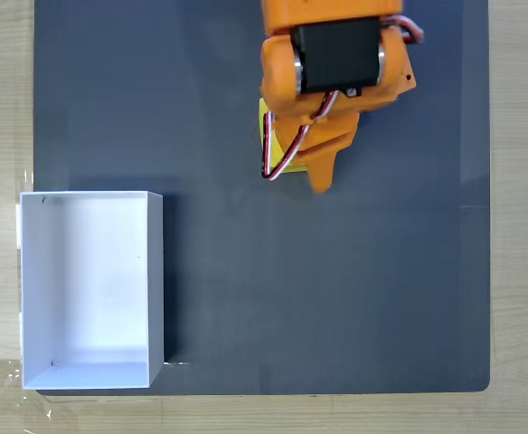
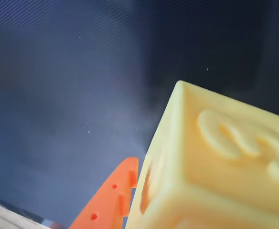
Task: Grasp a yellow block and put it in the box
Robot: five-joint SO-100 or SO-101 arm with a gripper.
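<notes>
Grip looks set: orange two-finger gripper [image 1: 293, 174] pinches the bright yellow plastic block [image 2: 216, 162]; carry it level, left and nearer, over the white open-topped box [image 1: 155, 271].

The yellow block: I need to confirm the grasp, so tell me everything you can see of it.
The yellow block looks like smooth, pale yellow plastic, a cube with rounded edges and a raised curved figure on one face. In the wrist view it sits tilted and very close, with an orange finger of the claw right beside its lower left side; contact cannot be confirmed. In the fixed view a thin yellow sliver shows at the left edge of the orange arm, over the dark mat, far from the box.
</notes>
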